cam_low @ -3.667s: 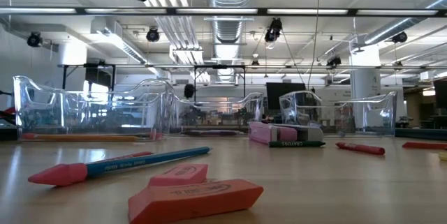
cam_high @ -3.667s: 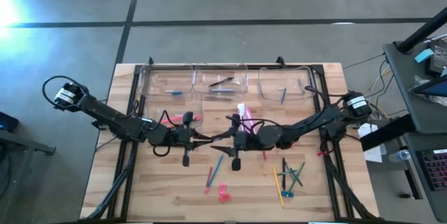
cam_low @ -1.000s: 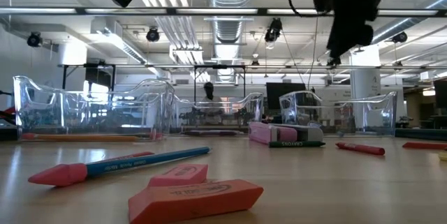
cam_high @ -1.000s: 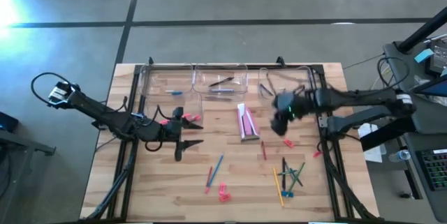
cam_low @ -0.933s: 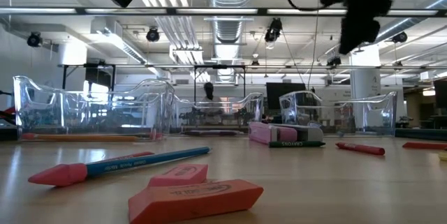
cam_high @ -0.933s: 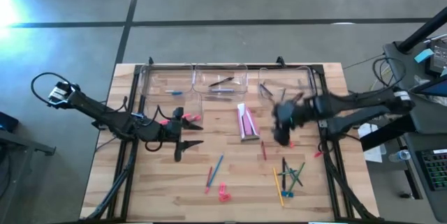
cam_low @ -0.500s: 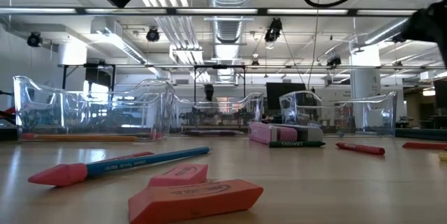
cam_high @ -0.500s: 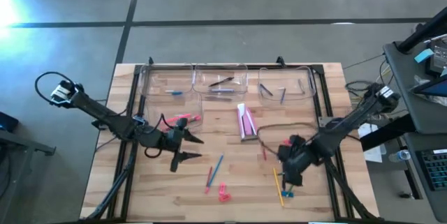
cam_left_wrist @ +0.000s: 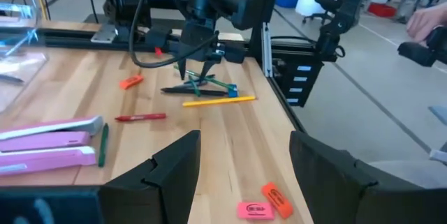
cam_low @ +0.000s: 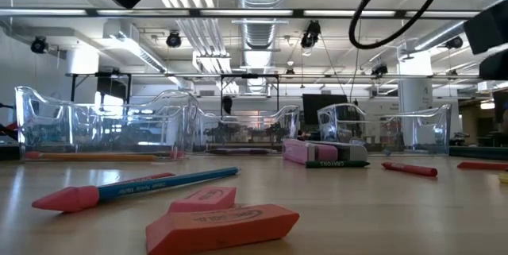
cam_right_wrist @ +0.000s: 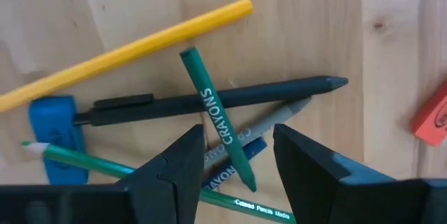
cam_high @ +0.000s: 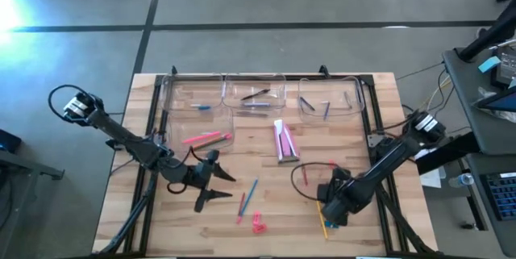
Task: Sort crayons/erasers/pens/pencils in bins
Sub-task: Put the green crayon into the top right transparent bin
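Observation:
A pile of sticks lies near the table's right front: a green crayon (cam_right_wrist: 209,105), a black pen (cam_right_wrist: 216,98), a yellow pencil (cam_right_wrist: 133,48) and a green pencil (cam_right_wrist: 133,172). My right gripper (cam_high: 333,209) hangs open just above this pile, pointing down, its fingers on either side of the green crayon without touching it. My left gripper (cam_high: 214,191) is open and roughly level over the table's left middle, holding nothing. Two pink-red erasers (cam_high: 258,225) lie near the front edge. Clear bins (cam_high: 193,98) stand along the far edge.
A pink stapler lies mid-table, pink sticks (cam_high: 205,138) lie in the near left bin, and a blue pencil (cam_high: 251,190) and a red stick (cam_high: 241,206) lie beside my left gripper. An orange-red eraser (cam_right_wrist: 434,116) and a blue eraser (cam_right_wrist: 52,123) flank the pile.
My right gripper has swung from mid-table toward the table's near edge and down, turning as it went, and now hangs over the pile of sticks. My left gripper has drifted toward the near edge. A dark stick has been added to the far right bin.

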